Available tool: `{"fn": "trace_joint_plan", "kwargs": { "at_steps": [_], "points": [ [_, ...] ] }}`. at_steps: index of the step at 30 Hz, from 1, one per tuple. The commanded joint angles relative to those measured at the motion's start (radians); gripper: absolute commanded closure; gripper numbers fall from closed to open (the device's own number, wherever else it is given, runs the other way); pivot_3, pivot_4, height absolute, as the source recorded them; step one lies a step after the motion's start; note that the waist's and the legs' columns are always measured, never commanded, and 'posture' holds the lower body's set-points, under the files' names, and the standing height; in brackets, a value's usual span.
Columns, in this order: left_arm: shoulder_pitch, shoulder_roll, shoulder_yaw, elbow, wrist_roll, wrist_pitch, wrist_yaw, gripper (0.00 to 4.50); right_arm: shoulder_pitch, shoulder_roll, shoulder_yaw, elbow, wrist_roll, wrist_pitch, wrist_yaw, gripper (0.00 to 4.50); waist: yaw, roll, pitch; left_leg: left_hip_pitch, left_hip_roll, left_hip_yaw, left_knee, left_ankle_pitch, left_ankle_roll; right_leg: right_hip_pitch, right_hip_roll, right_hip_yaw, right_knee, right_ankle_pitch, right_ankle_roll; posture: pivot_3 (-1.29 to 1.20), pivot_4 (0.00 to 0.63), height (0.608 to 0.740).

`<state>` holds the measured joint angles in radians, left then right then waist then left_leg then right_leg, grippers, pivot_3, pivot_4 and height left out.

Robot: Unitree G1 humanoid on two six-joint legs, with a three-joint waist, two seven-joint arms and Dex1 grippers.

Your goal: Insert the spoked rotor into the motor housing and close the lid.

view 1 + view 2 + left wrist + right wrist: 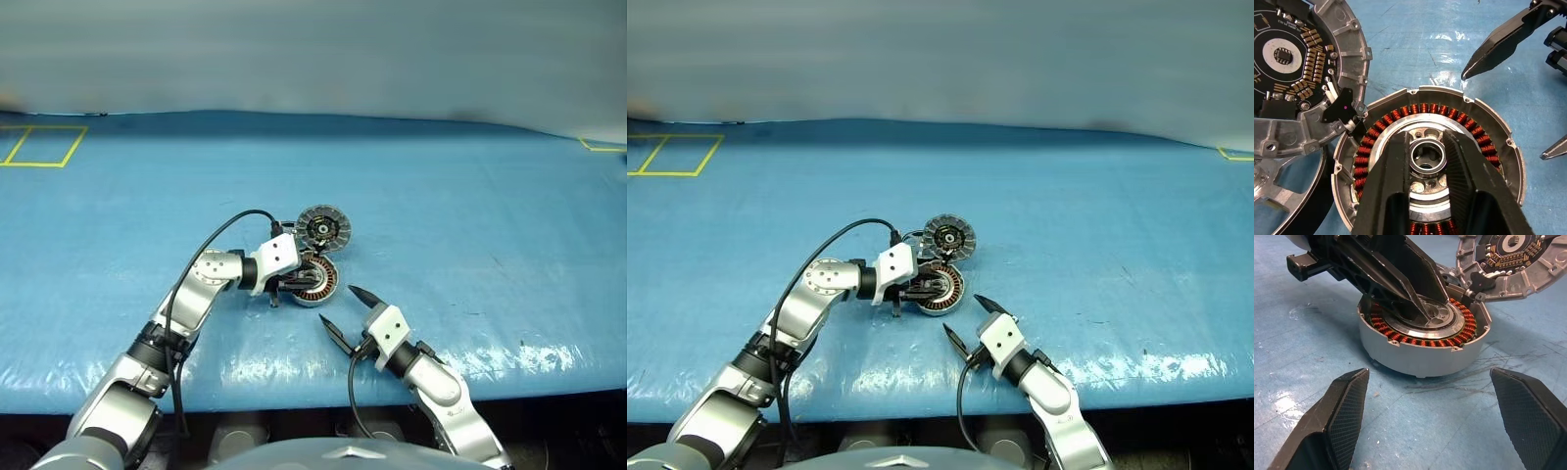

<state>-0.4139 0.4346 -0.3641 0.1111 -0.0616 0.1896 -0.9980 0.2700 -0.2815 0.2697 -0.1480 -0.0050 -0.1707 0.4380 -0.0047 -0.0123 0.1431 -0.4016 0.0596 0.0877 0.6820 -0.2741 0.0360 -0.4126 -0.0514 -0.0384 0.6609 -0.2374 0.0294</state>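
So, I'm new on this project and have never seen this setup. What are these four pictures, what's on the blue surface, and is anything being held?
It is a two-armed robot working over a table covered in blue sheeting. The two wide pictures come from a camera on its head, looking down over its arms. The two close-ups come from cameras on its wrists, looking along each gripper's black fingers.

On the sheeting sits the motor housing, a round silver case with copper windings inside. Its hinged lid lies flipped open beside it, circuit face up. The spoked rotor is not yet inside the housing.

The left gripper reaches into the housing, one finger on each side of the housing's hub; whether it grips is unclear. The right gripper hangs open near the housing, holding nothing.
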Motion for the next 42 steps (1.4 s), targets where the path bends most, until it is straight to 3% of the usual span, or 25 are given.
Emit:
{"fn": "trace_joint_plan", "kwargs": {
  "at_steps": [1,2,10,16,20,23,26,30,37,42],
  "points": [
    [-0.011,-0.011,0.017,-0.032,-0.013,-0.004,0.005,1.5,-0.005,0.002,0.0,-0.023,0.005,-0.006,0.003,0.3,0.0,0.0,0.0,0.0,0.0,0.0,0.0,0.0,0.0,0.0,0.0,0.0,0.0,0.0,0.0,0.0,0.15,0.74],
    [-0.012,-0.015,0.027,-0.044,-0.023,-0.003,0.009,1.22,-0.006,0.002,0.0,-0.022,0.006,-0.006,0.004,0.3,0.0,0.0,0.0,0.0,0.0,0.0,0.0,0.0,0.0,0.0,0.0,0.0,0.0,0.0,0.0,0.0,0.15,0.74],
    [0.031,-0.032,0.123,-0.246,-0.191,0.13,0.024,1.22,0.011,-0.006,-0.015,-0.048,0.016,0.016,-0.001,0.3,-0.002,0.0,0.0,-0.001,0.0,0.0,0.001,0.0,0.0,0.0,0.0,0.0,0.0,0.001,0.001,0.0,0.15,0.74],
    [0.194,-0.009,0.214,-0.372,-0.241,0.162,0.107,3.1,0.028,-0.022,-0.068,-0.224,0.062,0.31,-0.025,0.3,-0.006,0.001,0.0,0.0,0.001,0.0,0.001,0.0,-0.001,-0.001,0.0,0.001,0.001,0.002,-0.001,0.0,0.15,0.74],
    [0.329,0.001,0.226,-0.403,-0.208,0.048,0.139,4.46,-0.008,-0.059,-0.091,-0.304,0.11,0.405,0.017,0.3,0.0,0.0,0.0,0.0,0.001,-0.001,0.001,0.001,-0.001,0.0,0.0,0.0,0.001,0.001,-0.001,0.0,0.15,0.74],
    [0.458,-0.029,0.256,-0.42,-0.207,-0.035,0.198,4.48,-0.064,-0.088,-0.108,-0.362,0.149,0.48,0.05,0.3,-0.005,0.001,0.0,0.0,0.001,0.0,0.001,0.0,-0.001,0.0,-0.001,0.0,0.001,0.002,-0.001,0.0,0.15,0.74],
    [0.568,-0.054,0.266,-0.448,-0.198,-0.107,0.241,4.5,-0.143,-0.118,-0.105,-0.426,0.206,0.62,0.085,0.92,-0.004,0.001,0.0,0.0,0.001,0.0,0.001,0.0,0.0,0.0,-0.002,0.0,0.001,0.002,-0.001,0.0,0.15,0.74],
    [0.635,-0.082,0.274,-0.437,-0.199,-0.199,0.269,4.5,-0.213,-0.136,-0.095,-0.467,0.238,0.734,0.09,2.23,0.006,0.001,0.0,0.0,0.001,-0.001,0.001,0.0,0.0,-0.001,-0.002,-0.002,0.001,0.002,-0.003,0.0,0.15,0.74],
    [0.76,-0.124,0.273,-0.36,-0.157,-0.35,0.318,4.5,-0.441,-0.15,0.025,-0.391,0.15,0.928,0.049,4.49,-0.003,0.001,0.0,-0.001,0.0,0.0,0.001,-0.001,0.001,-0.002,-0.004,-0.002,0.0,0.002,-0.004,0.0,0.15,0.74],
    [0.769,-0.153,0.268,-0.279,-0.122,-0.461,0.347,4.5,-0.545,-0.133,0.088,-0.278,0.104,0.951,0.042,4.49,-0.004,0.001,0.0,-0.002,0.0,0.0,0.001,-0.001,0.001,-0.002,-0.005,-0.004,0.0,0.001,-0.005,0.0,0.15,0.74]
  ]
}}
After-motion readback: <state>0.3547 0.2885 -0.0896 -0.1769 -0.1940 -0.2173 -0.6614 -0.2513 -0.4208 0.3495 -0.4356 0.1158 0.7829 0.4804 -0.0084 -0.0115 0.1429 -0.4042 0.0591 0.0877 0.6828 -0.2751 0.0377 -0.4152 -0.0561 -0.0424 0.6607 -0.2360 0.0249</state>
